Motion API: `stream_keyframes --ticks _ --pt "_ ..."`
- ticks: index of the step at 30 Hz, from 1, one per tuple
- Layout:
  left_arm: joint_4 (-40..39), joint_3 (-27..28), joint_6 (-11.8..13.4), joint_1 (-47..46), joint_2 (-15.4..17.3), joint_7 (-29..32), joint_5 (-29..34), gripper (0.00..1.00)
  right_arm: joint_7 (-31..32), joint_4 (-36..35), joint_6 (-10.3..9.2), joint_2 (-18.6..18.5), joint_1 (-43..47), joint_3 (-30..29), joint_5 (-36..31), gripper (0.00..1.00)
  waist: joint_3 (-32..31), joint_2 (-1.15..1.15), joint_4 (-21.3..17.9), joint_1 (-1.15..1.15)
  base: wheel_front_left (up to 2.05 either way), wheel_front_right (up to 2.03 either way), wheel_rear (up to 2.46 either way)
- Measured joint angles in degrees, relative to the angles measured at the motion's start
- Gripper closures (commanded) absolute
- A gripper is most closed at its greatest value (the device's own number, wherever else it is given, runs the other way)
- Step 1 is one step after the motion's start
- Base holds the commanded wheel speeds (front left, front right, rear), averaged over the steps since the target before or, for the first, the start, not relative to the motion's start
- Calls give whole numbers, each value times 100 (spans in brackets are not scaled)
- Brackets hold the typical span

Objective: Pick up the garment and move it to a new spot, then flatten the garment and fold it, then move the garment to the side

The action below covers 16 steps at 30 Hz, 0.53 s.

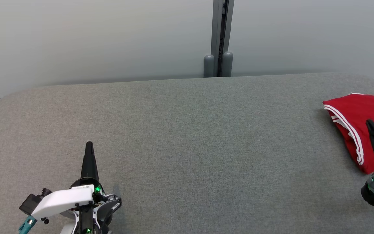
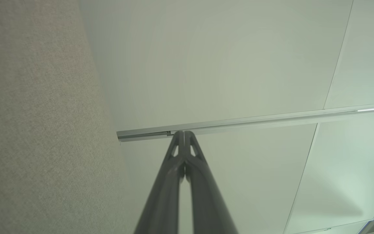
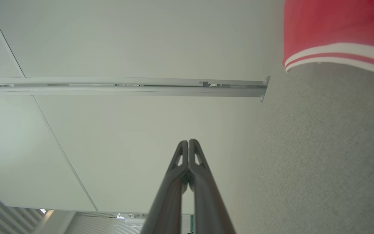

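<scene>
The garment (image 1: 357,123) is red with white stripes along its edge and lies folded at the far right of the grey table (image 1: 187,136), running off the right side of the head view. A corner of the garment (image 3: 336,29) fills the upper right of the right wrist view. My right gripper (image 1: 368,123) is shut and empty, its dark tip standing over the garment's near part. In its own wrist view the right gripper (image 3: 188,142) points at the pale wall. My left gripper (image 1: 89,144) is shut and empty at the lower left, far from the garment; its tips (image 2: 183,132) meet.
A frosted wall panel (image 1: 93,39) runs behind the table, with a grey post (image 1: 218,39) at its middle. The table's rounded corners show at the back left and back right. Bare grey felt spans the stretch between the two grippers.
</scene>
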Motion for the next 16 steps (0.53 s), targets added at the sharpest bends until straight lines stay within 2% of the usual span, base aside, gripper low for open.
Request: stream_keyframes --ticks 16 --pt "0 1 -1 0 0 0 -8 100 -7 0 0 -4 0 11 5 100 0 0 0 0 0 0 0"
